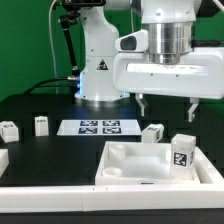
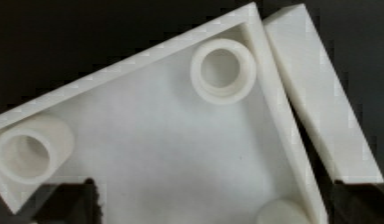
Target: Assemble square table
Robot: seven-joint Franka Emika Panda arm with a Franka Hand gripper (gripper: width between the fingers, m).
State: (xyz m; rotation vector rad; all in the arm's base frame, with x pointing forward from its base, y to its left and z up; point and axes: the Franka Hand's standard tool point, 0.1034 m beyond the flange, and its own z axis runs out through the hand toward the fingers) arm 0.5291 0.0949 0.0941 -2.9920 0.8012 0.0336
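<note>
Clear air separated the gripper (image 1: 166, 114), jaws wide, from the slab (image 1: 130, 160) and its hollow face beneath. A leg (image 1: 183, 152) stood at the slab's corner on the exterior view's right (nearly under one finger). A second leg (image 1: 153, 133) blocked just beyond its far rim. Between slab and marker board (image 1: 98, 127), bare desk (image 1: 60, 150) lay open.

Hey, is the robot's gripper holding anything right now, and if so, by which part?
Nothing is held. The gripper hangs open above the square table's slab, and there is only empty space between its fingers.
</note>
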